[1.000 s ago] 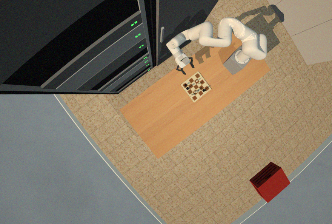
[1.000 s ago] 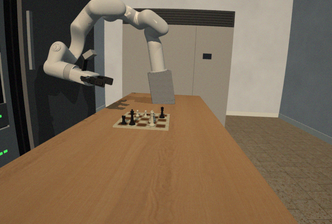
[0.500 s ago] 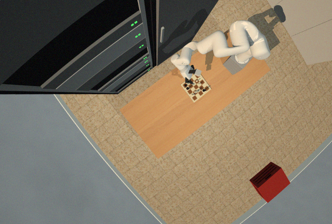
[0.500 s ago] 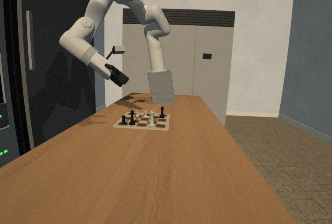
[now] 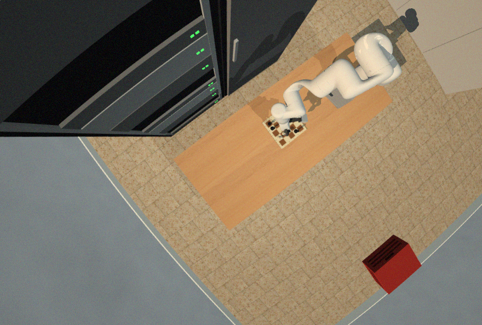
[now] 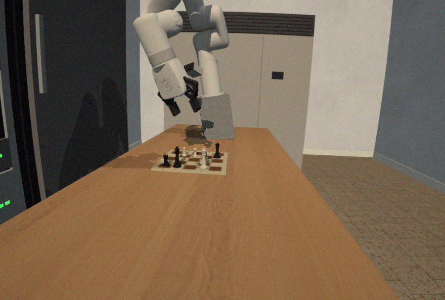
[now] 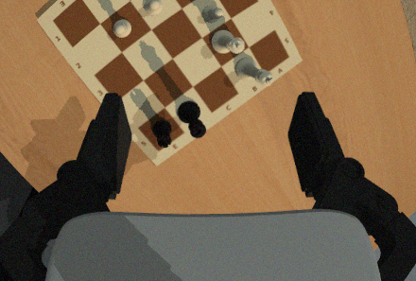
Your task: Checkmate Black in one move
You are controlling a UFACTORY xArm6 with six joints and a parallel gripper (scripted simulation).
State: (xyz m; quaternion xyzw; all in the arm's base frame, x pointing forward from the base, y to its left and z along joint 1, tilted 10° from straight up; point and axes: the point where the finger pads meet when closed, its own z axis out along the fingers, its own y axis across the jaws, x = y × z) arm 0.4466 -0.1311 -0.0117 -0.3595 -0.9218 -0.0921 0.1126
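Above the chessboard [image 7: 286, 45], the pincer [image 7: 211, 134] hangs open.

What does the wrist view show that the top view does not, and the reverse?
Wrist only: edge letters on the chessboard, single pieces such as two white pawns, and the open, empty end effector with its dark fingers. Top only: the whole arm, server racks and a red crate. Both: board on the wooden table.
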